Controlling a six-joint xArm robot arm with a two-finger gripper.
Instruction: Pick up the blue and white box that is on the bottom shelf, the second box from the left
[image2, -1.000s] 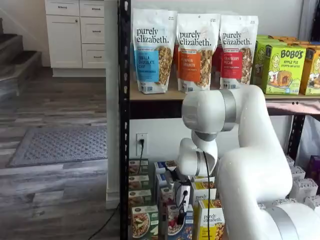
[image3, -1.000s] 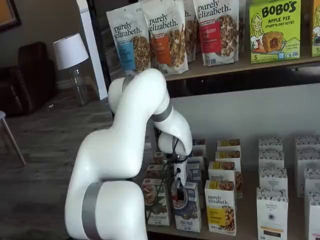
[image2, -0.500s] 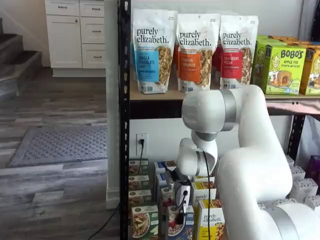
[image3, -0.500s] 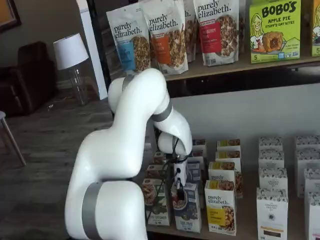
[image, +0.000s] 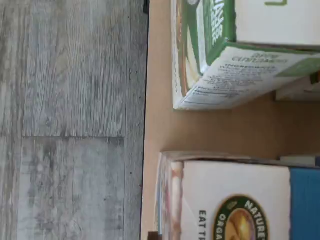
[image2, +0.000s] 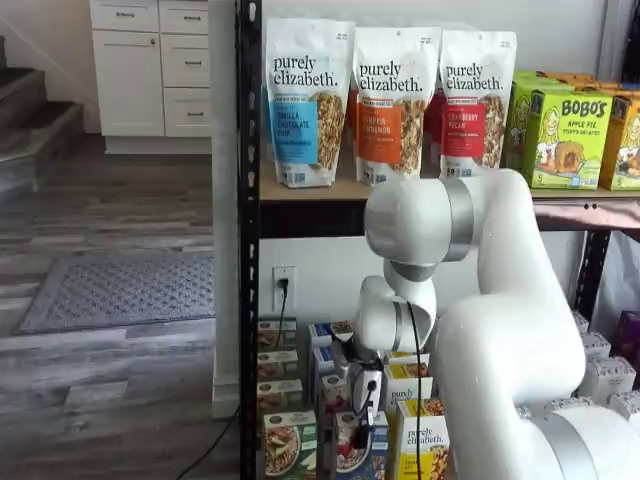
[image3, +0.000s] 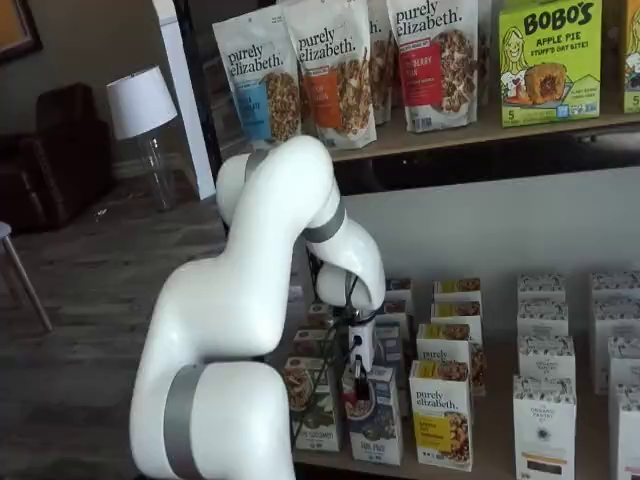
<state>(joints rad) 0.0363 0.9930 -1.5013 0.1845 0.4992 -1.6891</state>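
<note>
Bottom shelf (image3: 495, 462) board mostly hidden by boxes and arm. Blue and white box (image3: 374, 415) front row, upright; green-fronted box (image3: 312, 405) at its 9 o'clock, yellow purely elizabeth box (image3: 441, 414) at 3 o'clock. Hand (image3: 354, 385) at the box's top, fingers blurred; can't tell whether it grips. White arm (image3: 262, 300) bends down, blocking rear boxes.

upper board: three purely elizabeth granola bags (image2: 385, 100) upright in a row, green Bobo's boxes (image2: 560, 135) just beside | lower tier: green-fronted box (image3: 312, 405), yellow box (image3: 441, 412), white boxes (image3: 545, 425) | floor: grey rug (image2: 120, 290) | background: white cabinet (image2: 150, 65), lamp (image3: 140, 105)
</note>
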